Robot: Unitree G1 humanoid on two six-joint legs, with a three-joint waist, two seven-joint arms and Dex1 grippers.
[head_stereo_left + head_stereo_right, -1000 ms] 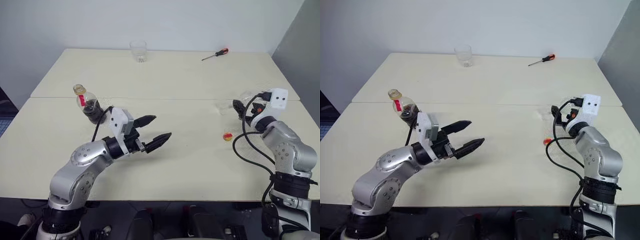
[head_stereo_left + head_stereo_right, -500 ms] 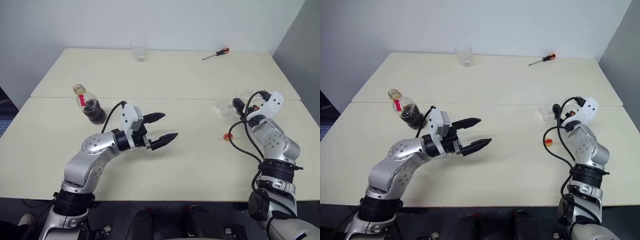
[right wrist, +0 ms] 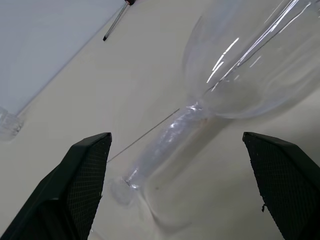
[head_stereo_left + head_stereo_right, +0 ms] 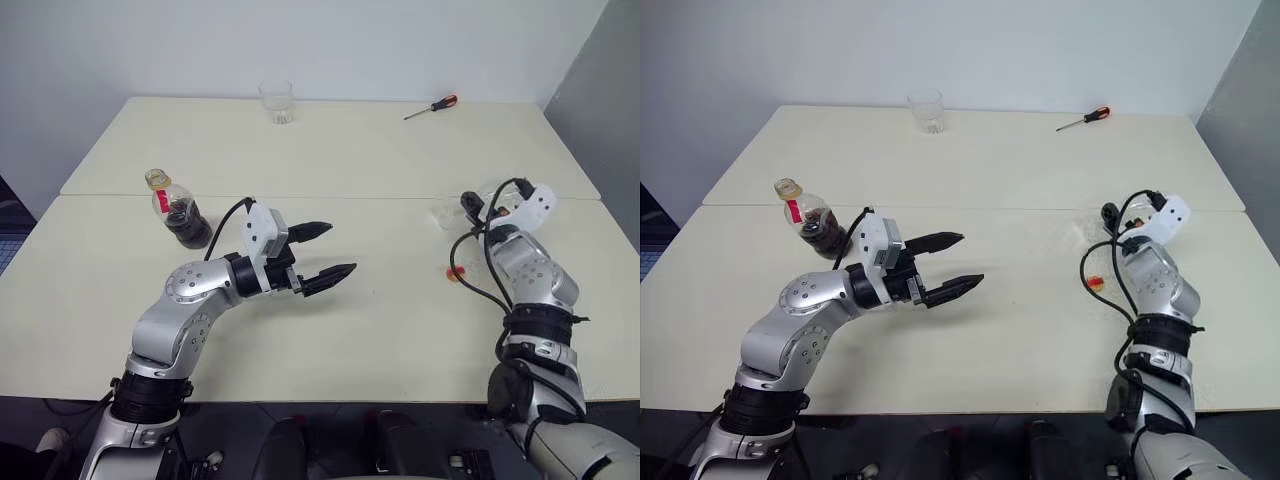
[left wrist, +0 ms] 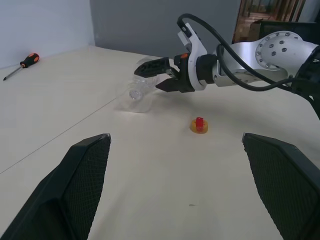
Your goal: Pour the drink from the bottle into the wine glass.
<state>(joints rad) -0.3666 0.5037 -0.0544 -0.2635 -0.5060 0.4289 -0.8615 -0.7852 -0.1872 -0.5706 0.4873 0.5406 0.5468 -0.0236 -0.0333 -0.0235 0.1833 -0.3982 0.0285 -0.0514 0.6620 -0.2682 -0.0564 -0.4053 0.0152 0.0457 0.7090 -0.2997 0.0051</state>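
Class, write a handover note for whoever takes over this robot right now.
Left gripper: open, empty, above the table, apart from the bottle.
Right gripper: open, approaching the wine glass stem, not closed.
The drink is in the bottle; a yellow-and-red cap lies on the table.
Done: nothing poured. Left: grip glass and bottle, pour.

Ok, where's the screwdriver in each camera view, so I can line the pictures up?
Left eye view: screwdriver lies at the back right of the far table.
Right eye view: screwdriver in the same back-right spot.
Left wrist view: screwdriver lies well to the left of the wine glass.
Right wrist view: screwdriver lies past the glass's stem.
Shared landmark: the wine glass.
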